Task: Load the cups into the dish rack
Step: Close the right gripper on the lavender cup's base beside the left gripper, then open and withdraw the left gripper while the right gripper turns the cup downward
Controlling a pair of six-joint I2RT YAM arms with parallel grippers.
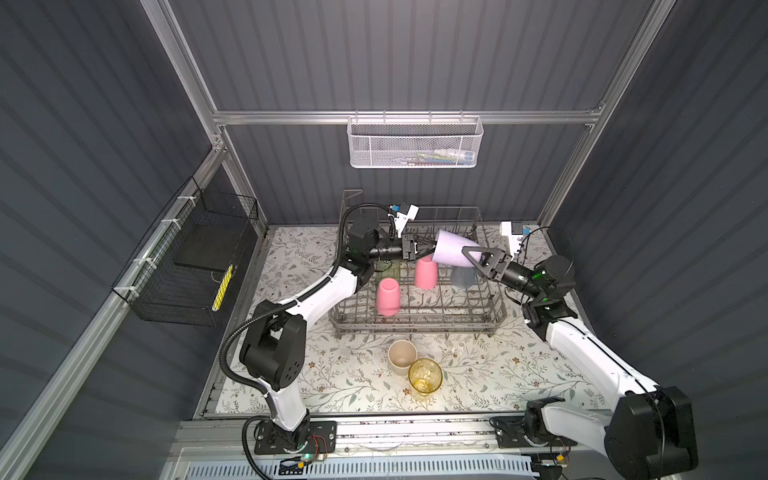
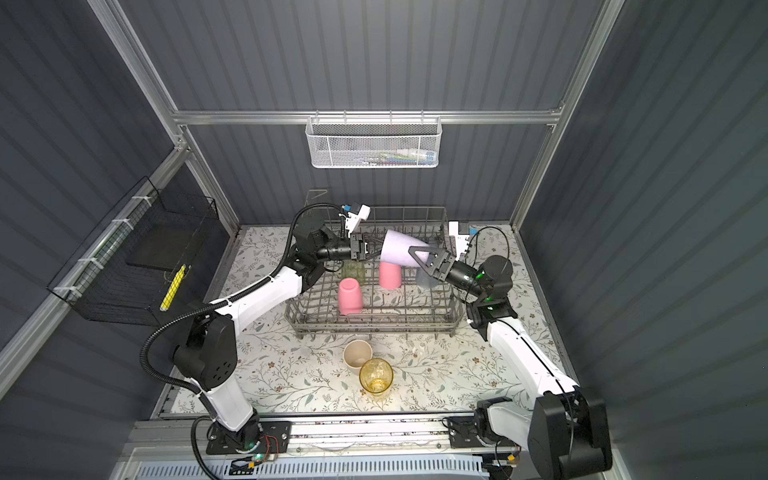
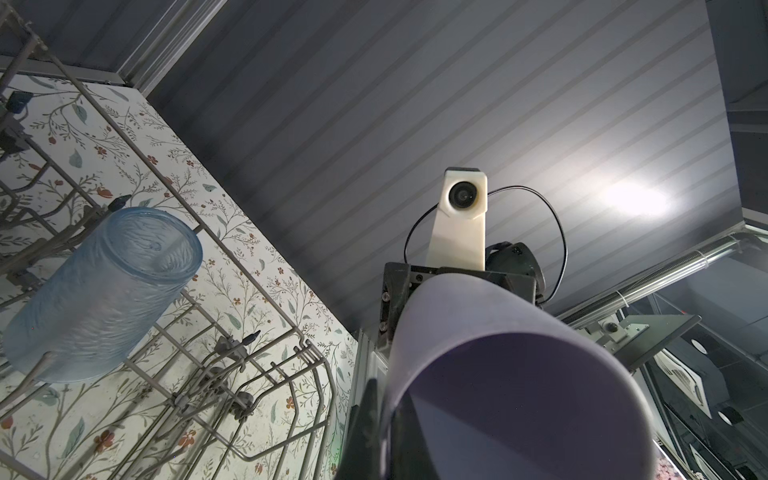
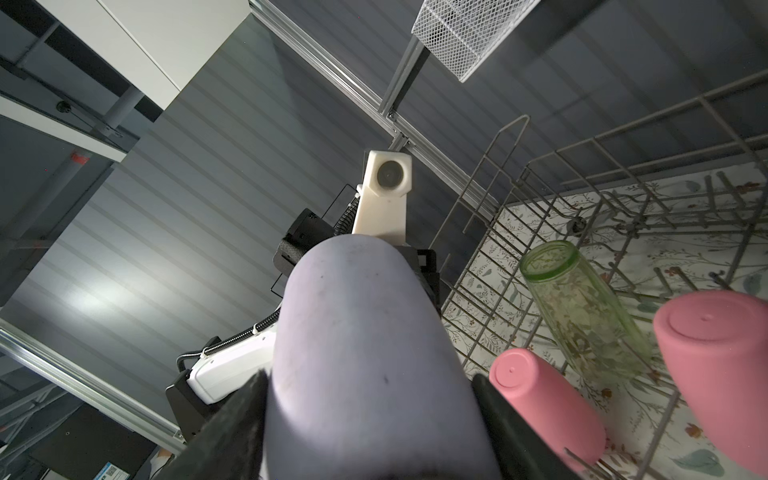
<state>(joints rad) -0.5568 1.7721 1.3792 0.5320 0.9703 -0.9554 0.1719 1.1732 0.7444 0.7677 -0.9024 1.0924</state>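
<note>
Both my grippers meet at a lilac cup (image 1: 451,249) (image 2: 399,247) that lies tilted in the air above the dish rack (image 1: 415,325). My left gripper (image 1: 428,247) (image 3: 386,419) is shut on its rim, one finger inside and one outside. My right gripper (image 1: 469,254) (image 4: 370,382) straddles the cup's body; whether its fingers press it I cannot tell. In the rack stand two upturned pink cups (image 1: 387,297) (image 1: 426,272), a grey-blue cup (image 3: 99,291) and a green cup (image 4: 582,307). On the mat in front of the rack, a beige cup (image 1: 402,358) touches an amber cup (image 1: 424,374).
A white mesh basket (image 1: 415,143) hangs on the back rail. A black wire basket (image 1: 187,266) is fixed to the left wall. The rack's tall wire sides (image 2: 415,216) rise just behind the held cup.
</note>
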